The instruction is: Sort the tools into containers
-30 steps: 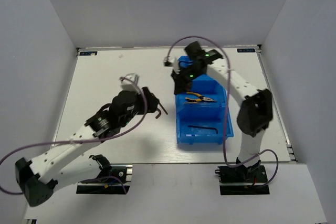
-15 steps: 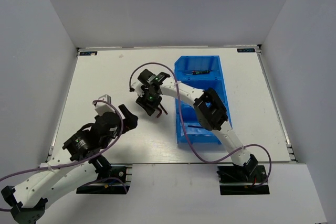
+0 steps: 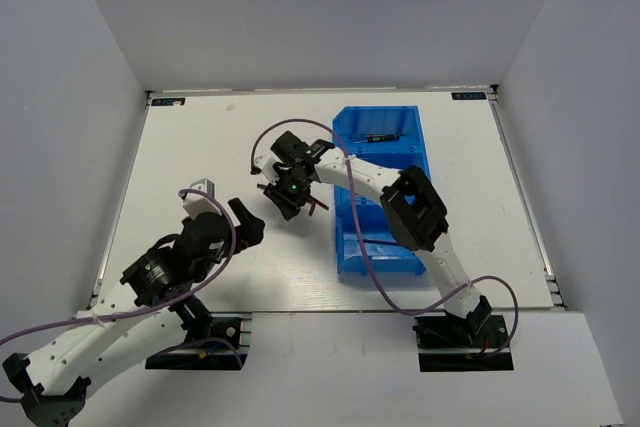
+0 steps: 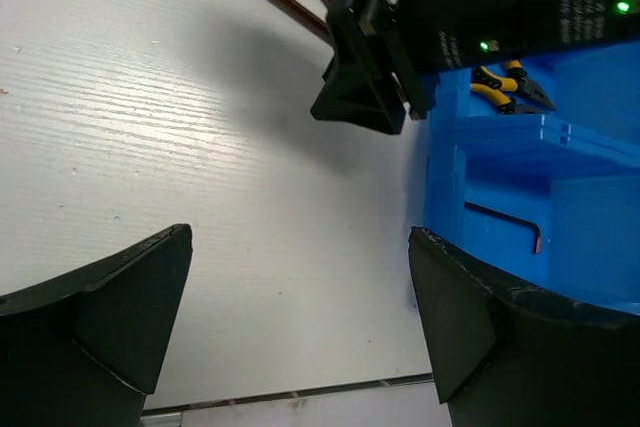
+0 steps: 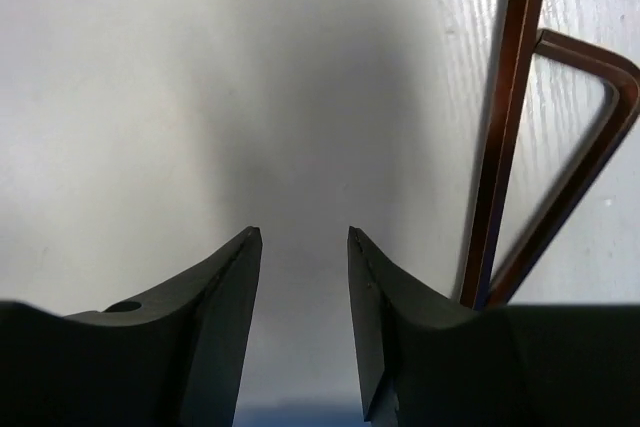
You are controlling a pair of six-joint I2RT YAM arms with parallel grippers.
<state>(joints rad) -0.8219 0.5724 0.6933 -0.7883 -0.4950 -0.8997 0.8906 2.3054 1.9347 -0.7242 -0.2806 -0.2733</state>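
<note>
Two brown hex keys [image 3: 314, 206] lie on the surface [image 3: 190, 147] just left of the bins [image 3: 346, 247], level with the middle compartment. The right tool [image 3: 288, 197] hangs just beside these keys, also left of the bins. Its jaws stand at a narrow gap with only bare surface between them, and in its own view the keys [image 5: 508, 137] lie just outside that gap. The left tool [image 3: 246, 224] sits farther left of the bins, its jaws wide and holding nothing.

Inside the bins, we see a screwdriver [image 3: 382, 137] in the far compartment and a black hex key [image 4: 505, 223] in the near one. Pliers [image 4: 508, 87] with yellow and black handles lie in the compartment next to that key.

Small blue labels [image 3: 168, 101] sit at the surface's far corners, one left of the bins and one right, too small for us to read. White lettering [image 4: 580, 15] on the right arm above the bins is too blurred to read, and a green light [image 4: 622, 7] glows beside it.
</note>
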